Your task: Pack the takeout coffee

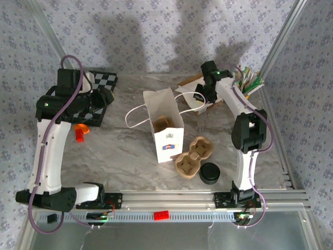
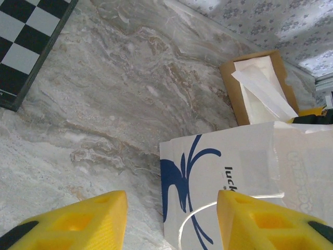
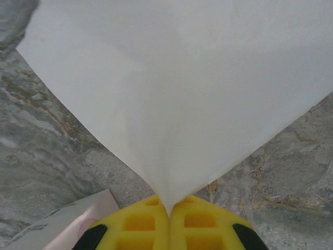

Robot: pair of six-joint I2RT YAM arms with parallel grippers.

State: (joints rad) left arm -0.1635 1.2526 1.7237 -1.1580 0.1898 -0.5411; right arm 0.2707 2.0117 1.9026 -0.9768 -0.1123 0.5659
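Observation:
A white paper bag (image 1: pixel 167 124) with a blue logo stands open mid-table, something brown inside it. A brown pulp cup carrier (image 1: pixel 193 157) and a black-lidded cup (image 1: pixel 209 173) sit in front of it on the right. My right gripper (image 1: pixel 209 95) hangs behind the bag's right side, shut on a white napkin (image 1: pixel 194 100); in the right wrist view the napkin (image 3: pixel 177 88) fans out from the pinched fingers (image 3: pixel 169 211). My left gripper (image 1: pixel 104 96) is open to the left of the bag. In the left wrist view the bag (image 2: pixel 250 182) lies beyond the open gripper (image 2: pixel 171 213).
A brown napkin box (image 1: pixel 188 83) sits behind the right gripper and appears as the napkin box (image 2: pixel 260 88) in the left wrist view. A checkered board (image 1: pixel 96 96) lies back left, an orange piece (image 1: pixel 79 131) near it. Packets and sticks (image 1: pixel 248 80) stand back right.

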